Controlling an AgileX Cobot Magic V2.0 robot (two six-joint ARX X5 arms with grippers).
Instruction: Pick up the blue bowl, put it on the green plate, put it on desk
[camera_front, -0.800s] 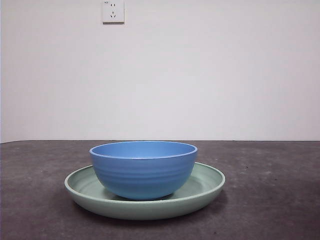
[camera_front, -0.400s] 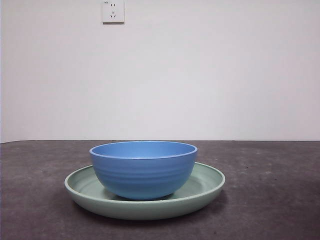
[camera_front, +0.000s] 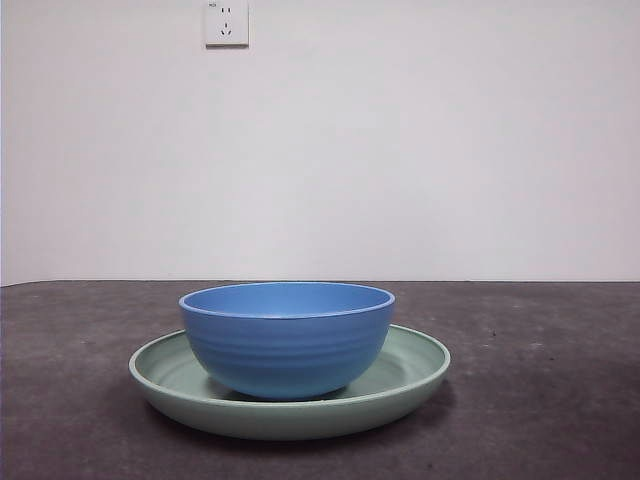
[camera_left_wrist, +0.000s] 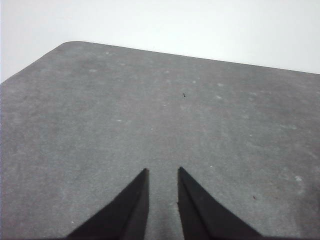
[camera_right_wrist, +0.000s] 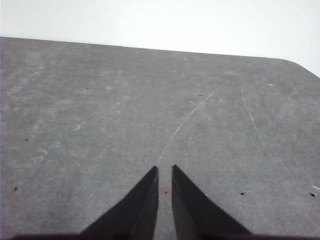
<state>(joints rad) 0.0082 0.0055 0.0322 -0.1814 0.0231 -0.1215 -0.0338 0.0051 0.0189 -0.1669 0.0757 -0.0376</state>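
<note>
The blue bowl stands upright inside the green plate, which rests on the desk in the middle of the front view. Neither arm shows in the front view. My left gripper hangs over bare desk, its jaws close together with a narrow gap and nothing between them. My right gripper also hangs over bare desk, its jaws nearly touching and empty. Neither wrist view shows the bowl or the plate.
A white wall with a power socket stands behind the desk. The left wrist view shows a rounded desk corner. The right wrist view shows another corner and faint scratches on the surface.
</note>
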